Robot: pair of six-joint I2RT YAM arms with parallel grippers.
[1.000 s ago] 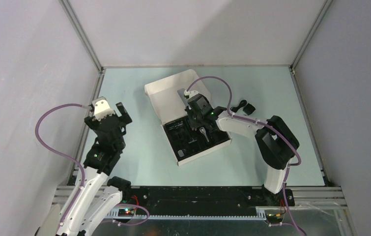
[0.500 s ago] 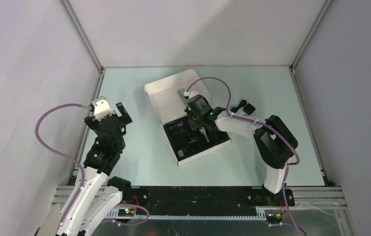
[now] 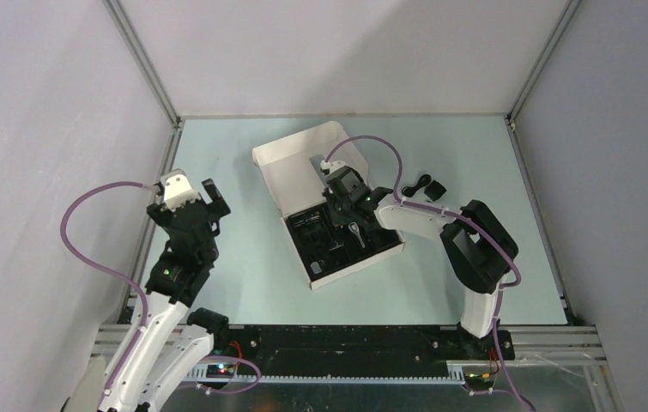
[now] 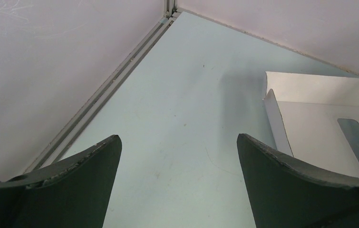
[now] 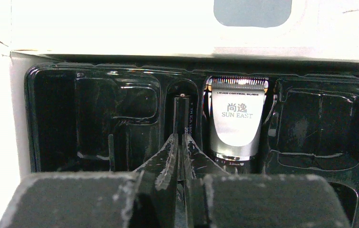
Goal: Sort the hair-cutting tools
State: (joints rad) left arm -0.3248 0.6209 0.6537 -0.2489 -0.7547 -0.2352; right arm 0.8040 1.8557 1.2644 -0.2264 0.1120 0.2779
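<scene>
We're over the white box (image 3: 296, 161) in the middle of the overhead view, and the right claw (image 5: 181, 138) is down low above the black tray (image 5: 120, 71). On its own camera we see the two fingers pinched to a sliver. The near end of a slim black piece (image 5: 182, 111) with tiny white lettering sits between the tips, and the piece lies in a narrow slot at the centre of the frame. Just right of that slot is the clipper (image 5: 237, 121), lying in its own compartment with its silver head and toothed blade pointing at the top of the picture. The pockets on either side of these two show bare glossy plastic. From above, a small cluster of black attachments (image 3: 427, 184) lies on the table (image 3: 243, 275) to the upper right of the box, apart from it and just beyond the right arm's cable. Over on the left side of the overhead view, the left claw (image 4: 177, 137) hangs well away from the box. We see its fingers spread wide with nothing between them, only pale tabletop below. The box's open flap shows at the right edge of its camera.
</scene>
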